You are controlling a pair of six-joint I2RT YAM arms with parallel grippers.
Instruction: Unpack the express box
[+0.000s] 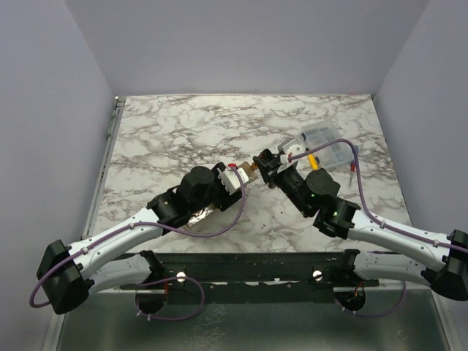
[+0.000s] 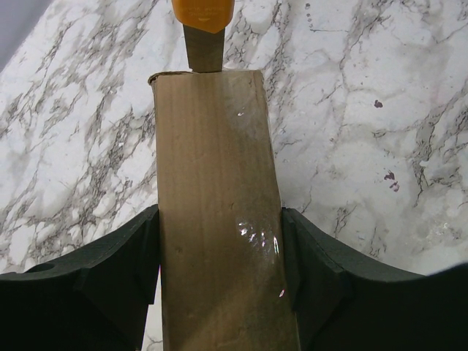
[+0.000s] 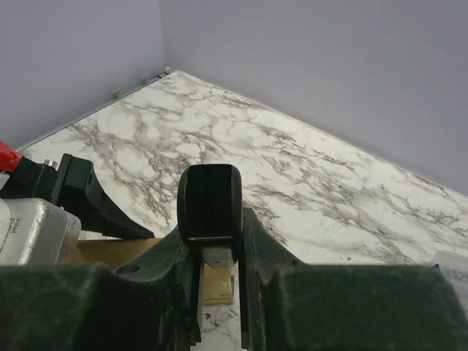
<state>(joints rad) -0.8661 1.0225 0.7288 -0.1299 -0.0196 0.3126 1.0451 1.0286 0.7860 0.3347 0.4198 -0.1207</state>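
Note:
The express box (image 2: 216, 183) is brown cardboard, held edge-up above the marble table (image 1: 183, 131) in my left gripper (image 2: 219, 248), whose black fingers (image 2: 124, 256) press both its sides. In the top view the left gripper (image 1: 238, 178) and a small part of the box (image 1: 249, 170) sit mid-table. My right gripper (image 1: 262, 164) faces it, shut on a box cutter (image 3: 210, 201) with an orange body (image 2: 205, 13). The cutter's metal blade (image 2: 203, 51) touches the box's far top edge. The right wrist view shows the right gripper (image 3: 217, 241) above the cardboard (image 3: 219, 285).
A small clear plastic compartment case (image 1: 322, 142) lies at the right, with a yellow item (image 1: 313, 156) and a small red item (image 1: 353, 170) beside it. Something silvery (image 1: 201, 216) lies under the left arm. Purple walls enclose the table.

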